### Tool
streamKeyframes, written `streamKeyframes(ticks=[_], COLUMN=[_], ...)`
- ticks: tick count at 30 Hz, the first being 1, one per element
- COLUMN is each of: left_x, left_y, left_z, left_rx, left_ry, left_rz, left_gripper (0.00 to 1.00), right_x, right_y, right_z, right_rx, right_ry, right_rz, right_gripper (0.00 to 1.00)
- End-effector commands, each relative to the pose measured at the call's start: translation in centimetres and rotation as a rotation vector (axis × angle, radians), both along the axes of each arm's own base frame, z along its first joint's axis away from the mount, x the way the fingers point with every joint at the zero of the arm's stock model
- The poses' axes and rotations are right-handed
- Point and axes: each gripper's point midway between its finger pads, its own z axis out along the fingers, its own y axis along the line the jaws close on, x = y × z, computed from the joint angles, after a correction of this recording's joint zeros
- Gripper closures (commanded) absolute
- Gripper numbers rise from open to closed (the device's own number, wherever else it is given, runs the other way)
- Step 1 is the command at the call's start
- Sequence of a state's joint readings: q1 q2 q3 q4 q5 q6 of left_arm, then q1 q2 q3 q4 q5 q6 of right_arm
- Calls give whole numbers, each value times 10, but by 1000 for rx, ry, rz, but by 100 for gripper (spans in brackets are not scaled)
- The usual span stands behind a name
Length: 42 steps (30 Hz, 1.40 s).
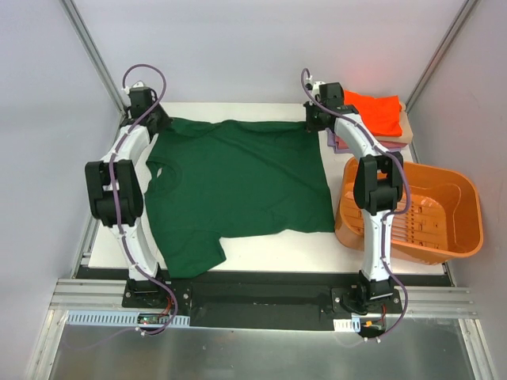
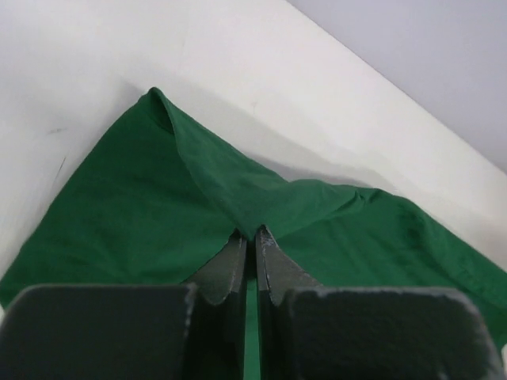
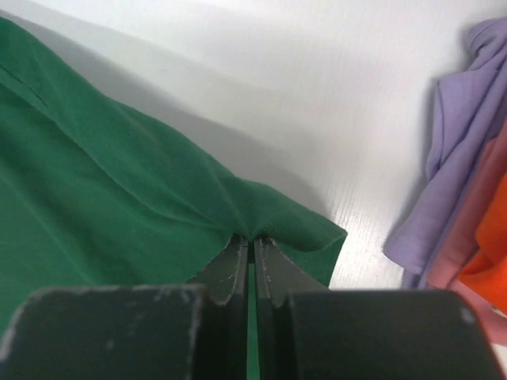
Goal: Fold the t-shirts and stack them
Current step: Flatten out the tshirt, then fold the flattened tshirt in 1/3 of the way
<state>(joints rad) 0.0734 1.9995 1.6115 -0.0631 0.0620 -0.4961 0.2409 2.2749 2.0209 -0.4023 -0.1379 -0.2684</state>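
Pinching a raised fold at the far left corner of the dark green t-shirt [image 1: 238,182], the left gripper [image 2: 252,233] has its fingers pressed together on the cloth. The shirt lies spread on the table [image 1: 277,252], collar to the left. The right gripper [image 3: 252,239] is likewise clamped on the far right corner. Just right of it is a folded stack, with the lavender t-shirt [image 3: 455,150] low and the orange t-shirt [image 1: 379,111] on top. The orange basket [image 1: 444,214] sits at near right.

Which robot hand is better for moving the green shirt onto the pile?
Probably the right. The right hand pinches the green shirt at a corner just beside the pile; the left hand holds the other corner, farther away.
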Motion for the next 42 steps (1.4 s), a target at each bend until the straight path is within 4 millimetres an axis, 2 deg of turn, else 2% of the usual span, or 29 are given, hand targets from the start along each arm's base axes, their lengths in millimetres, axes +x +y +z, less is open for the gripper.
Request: streamKeyframes(ticks=[1, 8, 12, 18, 21, 29, 36, 38, 40, 41, 42], left_x=[-31, -93, -125, -170, -189, -216, -240, -247, -251, -253, -256], left_y=[7, -11, -17, -12, -13, -30, -31, -26, -23, -22, -21], left_z=[35, 39, 32, 38, 34, 16, -15, -21, -20, -18, -18], left_rx=[-60, -146, -193, -167, -171, -185, -165, -141, -119, -115, -110], left_ry=[-49, 23, 65, 56, 69, 118, 210, 239, 253, 256, 263], left_rz=[110, 96, 125, 209, 222, 180, 196, 213, 220, 222, 223], left_gripper=[100, 100, 100, 100, 100, 100, 100, 95, 79, 67, 48], right_x=[-9, -19, -22, -23, -24, -27, -40, -43, -46, -48, -49], right_y=[-2, -15, -19, -28, -33, -35, -45, -50, -56, -59, -62], right_z=[64, 70, 75, 74, 71, 63, 51, 51, 54, 55, 58], right_rx=[-10, -29, -42, -85, -98, -121, -176, -188, -214, -228, -241], right_ry=[-111, -91, -96, -81, -66, -47, 4, 16, 19, 22, 19], right_rz=[52, 46, 61, 74, 73, 92, 89, 75, 55, 47, 43], right_gripper=[98, 98, 98, 98, 98, 97, 90, 85, 77, 68, 49])
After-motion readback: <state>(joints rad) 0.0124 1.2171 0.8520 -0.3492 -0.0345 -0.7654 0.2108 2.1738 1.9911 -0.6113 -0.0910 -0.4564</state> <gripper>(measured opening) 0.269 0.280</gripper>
